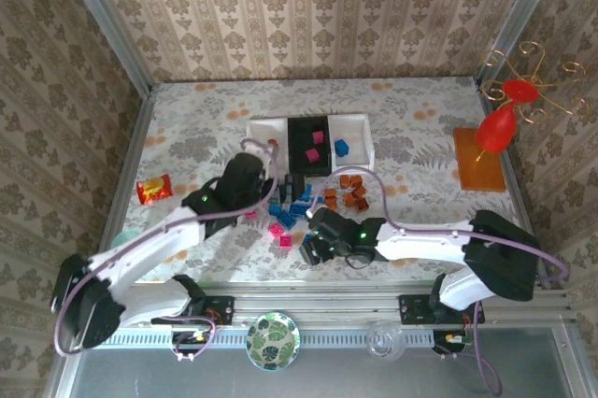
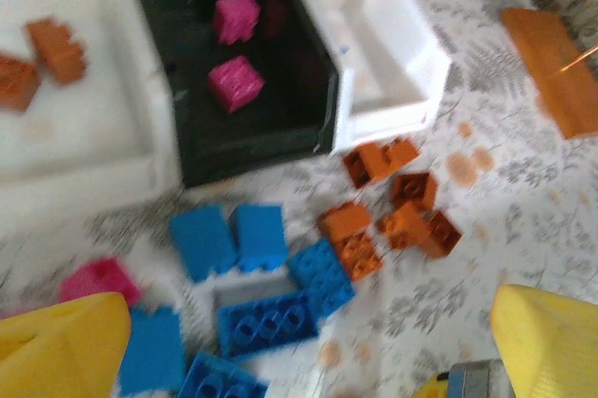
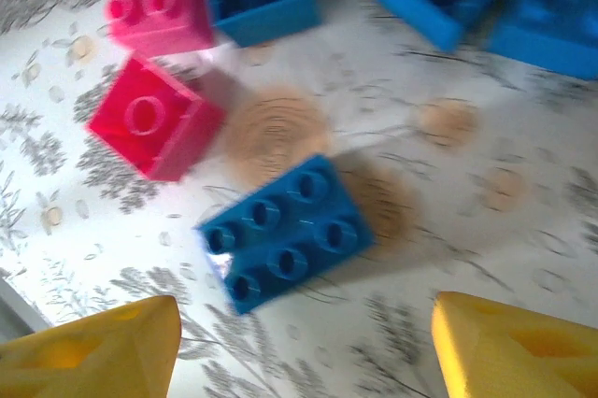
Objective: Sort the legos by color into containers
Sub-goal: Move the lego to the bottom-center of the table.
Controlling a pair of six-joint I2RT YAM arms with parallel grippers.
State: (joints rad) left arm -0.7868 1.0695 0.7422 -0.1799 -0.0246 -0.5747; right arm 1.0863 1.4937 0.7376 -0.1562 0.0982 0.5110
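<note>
The floral table [image 1: 411, 127] carries three containers [image 1: 264, 136] toward its far edge, legos [image 1: 352, 194] scattered before them; left gripper [image 2: 304, 351] and right gripper [image 3: 304, 356] both spread wide, apparently empty.

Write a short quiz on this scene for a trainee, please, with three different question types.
1. True or false: the black tray holds magenta bricks.
2. Which brick lies nearest the right gripper in the right wrist view? A blue, B orange, C magenta.
3. Short answer: is the left gripper open or shut?

Key
1. True.
2. A, the blue brick.
3. Open; its fingers stand wide apart.
</note>
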